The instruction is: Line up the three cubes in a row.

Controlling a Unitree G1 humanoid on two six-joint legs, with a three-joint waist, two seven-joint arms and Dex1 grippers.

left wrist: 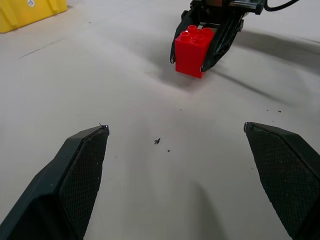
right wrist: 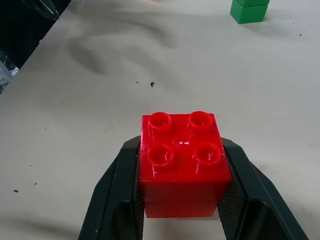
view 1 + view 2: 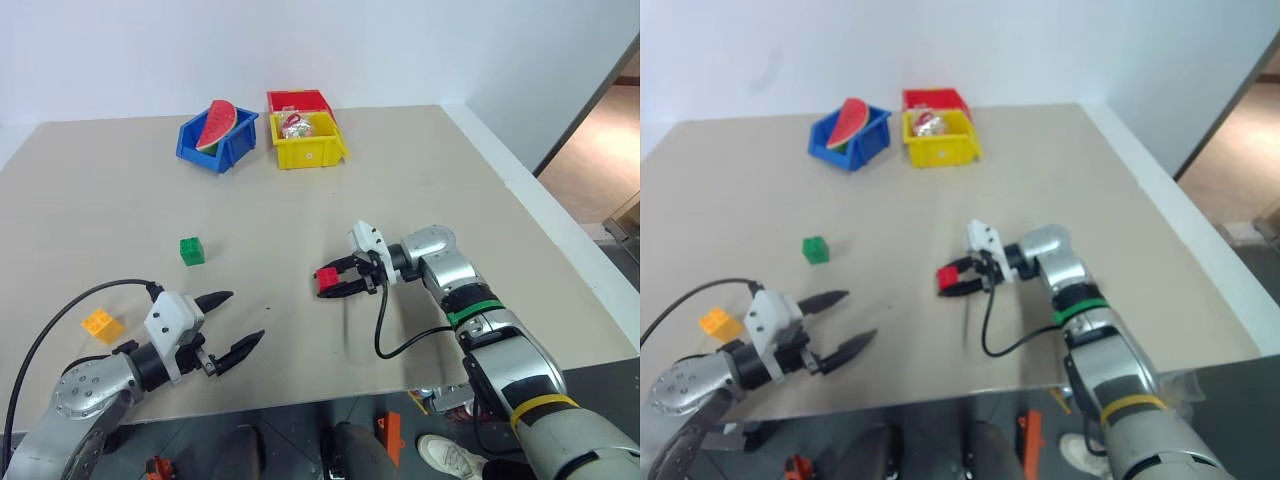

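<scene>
Red cube (image 2: 182, 162) clamped in right gripper (image 3: 340, 281) fingers, mid-counter (image 3: 450, 180) — transport step. Green cube (image 3: 192, 251) and yellow-orange cube (image 3: 102, 324) sit apart, leftward. Left gripper (image 3: 238, 325) gapes, empty. Next — likely set red down mid-counter.

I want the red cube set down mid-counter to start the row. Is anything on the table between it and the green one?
Nothing visible. The right gripper holds the red cube, and only bare table lies between it and the green cube.

Silver-grey arms ending in white wrist housings; black cables looping behind the jaws; green and yellow bands on right arm (image 3: 500, 350).
</scene>
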